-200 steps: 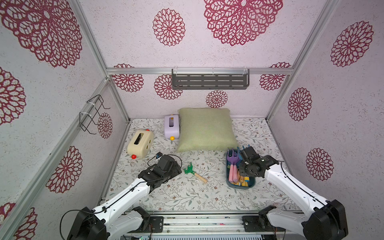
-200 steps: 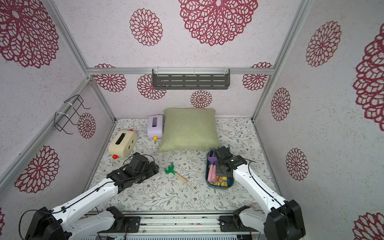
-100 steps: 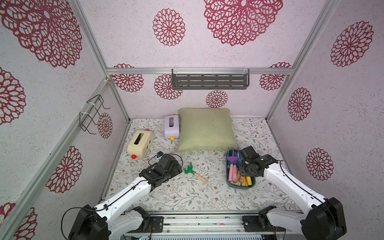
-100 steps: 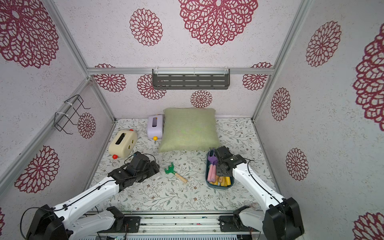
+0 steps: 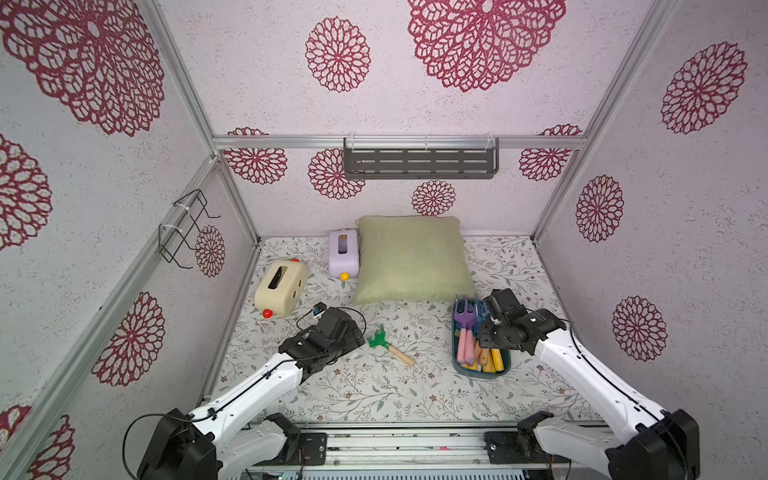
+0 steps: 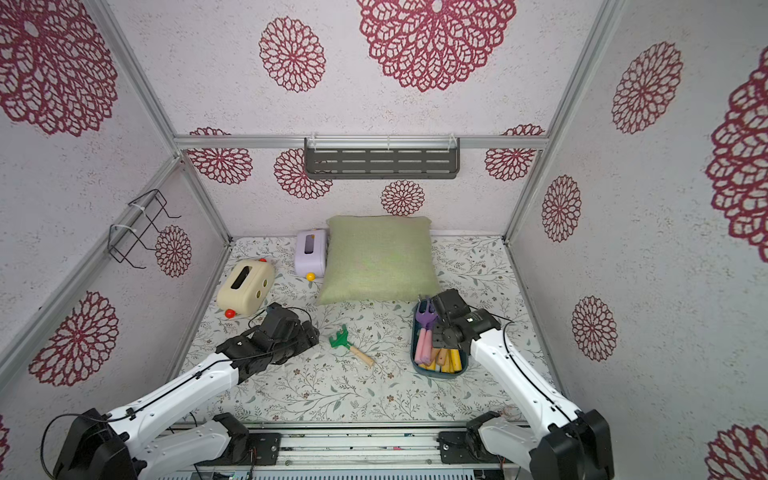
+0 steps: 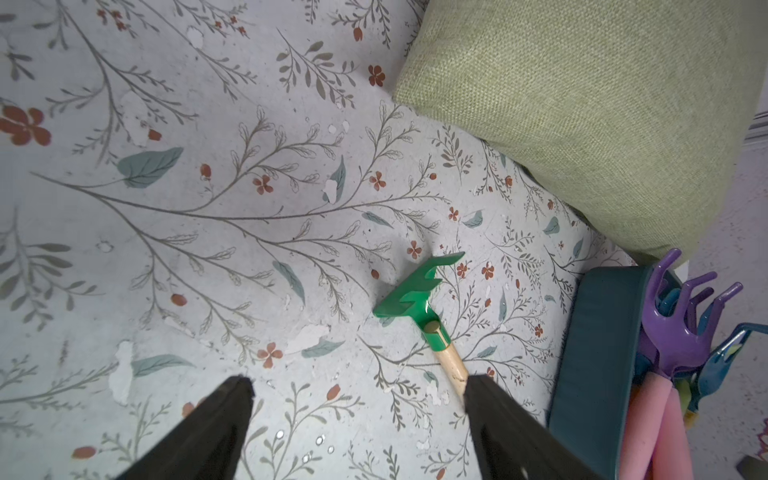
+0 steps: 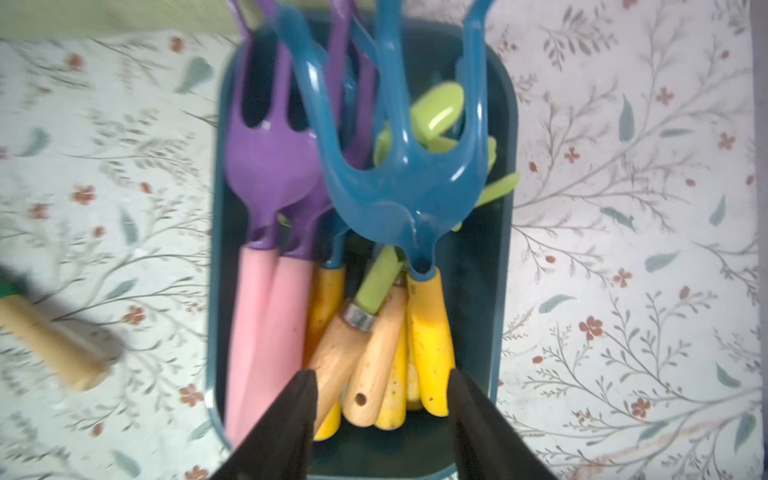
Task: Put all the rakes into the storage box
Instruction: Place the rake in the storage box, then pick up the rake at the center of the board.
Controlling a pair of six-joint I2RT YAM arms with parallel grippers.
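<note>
The rake (image 5: 390, 349) is seen lying flat on the floral mat (image 5: 374, 395), left of the storage box (image 5: 482, 375) and outside it, in both top views (image 6: 353, 350). It is made of a flat, glossy green plastic head with stubby teeth and a round handle of pale, unpainted wood. The head is turned to the far left and the handle to the near right.

The storage box is a shallow dark teal plastic tub with rounded corners (image 8: 503, 208). It is filled with toy tools: purple forks (image 8: 270, 166) on pink handles, a blue claw rake (image 8: 407, 187) on a yellow handle lying on top, and wooden handles (image 8: 365, 353) with a metal collar. A green woven cushion (image 5: 411, 257) is laid just beyond the box.

The left arm is stretched low from the near left, with its wrist just left of the rake's head. The left gripper (image 7: 357, 382) is held above the mat with its dark fingers (image 7: 216, 424) spread wide, and nothing is gripped. The end of the rake's handle is hidden behind one finger.

The right arm is reached in from the near right, bent over the box. The right gripper (image 8: 380, 374) is aimed down over the handles with its fingers (image 8: 286, 424) apart. No tool is seen pinched.
</note>
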